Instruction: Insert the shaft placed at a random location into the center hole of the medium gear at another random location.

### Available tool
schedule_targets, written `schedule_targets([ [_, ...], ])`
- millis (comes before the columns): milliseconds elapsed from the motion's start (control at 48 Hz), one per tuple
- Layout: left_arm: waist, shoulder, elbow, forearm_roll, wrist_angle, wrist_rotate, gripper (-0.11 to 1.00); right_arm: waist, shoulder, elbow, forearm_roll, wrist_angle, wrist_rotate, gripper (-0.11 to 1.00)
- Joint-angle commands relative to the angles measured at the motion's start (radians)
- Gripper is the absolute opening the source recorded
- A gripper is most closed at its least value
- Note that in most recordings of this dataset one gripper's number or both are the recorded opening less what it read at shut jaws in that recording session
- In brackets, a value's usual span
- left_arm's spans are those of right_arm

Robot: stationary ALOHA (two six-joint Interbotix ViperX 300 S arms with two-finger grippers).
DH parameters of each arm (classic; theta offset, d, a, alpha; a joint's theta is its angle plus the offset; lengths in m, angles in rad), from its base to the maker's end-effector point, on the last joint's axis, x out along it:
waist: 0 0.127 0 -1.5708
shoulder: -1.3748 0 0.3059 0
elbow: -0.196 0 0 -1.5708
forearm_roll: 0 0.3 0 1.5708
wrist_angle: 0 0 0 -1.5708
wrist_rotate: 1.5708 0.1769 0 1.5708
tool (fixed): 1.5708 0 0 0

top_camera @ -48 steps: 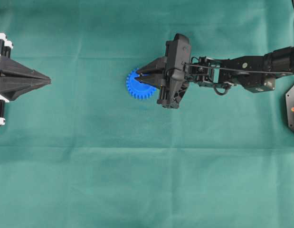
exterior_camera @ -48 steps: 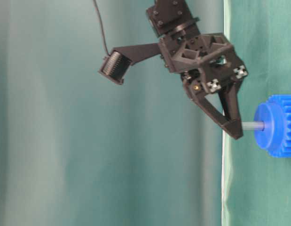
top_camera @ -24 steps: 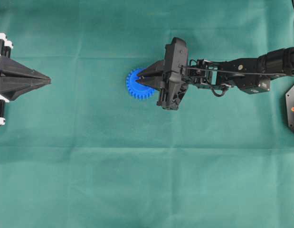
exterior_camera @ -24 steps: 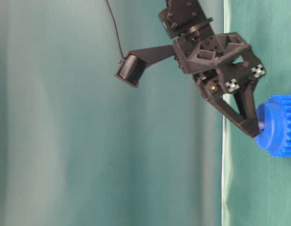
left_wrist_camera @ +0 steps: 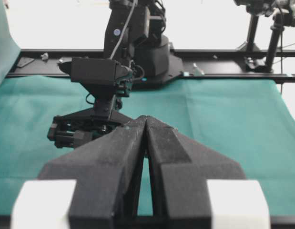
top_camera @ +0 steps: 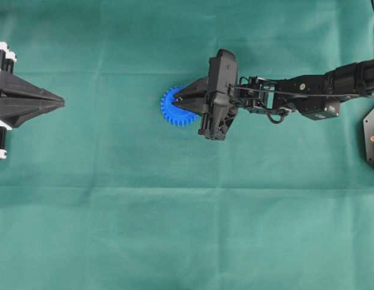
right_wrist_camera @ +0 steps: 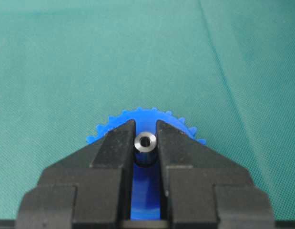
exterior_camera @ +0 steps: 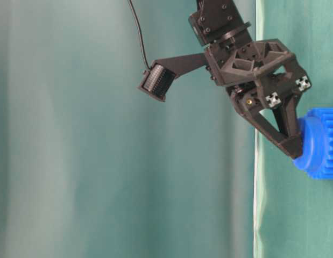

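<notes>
Looking down my right wrist view, I see the right gripper point(right_wrist_camera: 146, 143) clamped on the shaft point(right_wrist_camera: 146, 141), its end showing between the fingers, with the medium gear point(right_wrist_camera: 119, 120) directly beneath. From table level the fingertips point(exterior_camera: 293, 146) sit against the gear's hub, so I judge the pin is seated in the center hole, which is hidden. Next calls for a clean release and lift. Far off, my left gripper point(top_camera: 61, 102) waits, fingers together.
</notes>
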Motion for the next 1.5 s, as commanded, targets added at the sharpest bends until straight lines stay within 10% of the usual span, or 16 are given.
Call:
schedule_targets([
  [0,0.002,0.008,-0.018,0.005,-0.006,0.002,0.0,-0.003,-0.012,-0.012,0.002,-0.003,-0.006,0.13],
  [291,0.002,0.008,-0.018,0.005,-0.005,0.002,0.0,-0.003,-0.015,-0.02,0.002,-0.002,-0.006,0.16],
  [583,0.0,0.008,-0.017,0.005,-0.002,0.002,0.0,-0.003,-0.08,-0.018,0.002,0.014,-0.006,0.9],
  [1478,0.002,0.006,-0.018,0.005,-0.002,0.0,0.0,-0.002,-0.474,0.163,-0.002,0.181,-0.008,0.82],
])
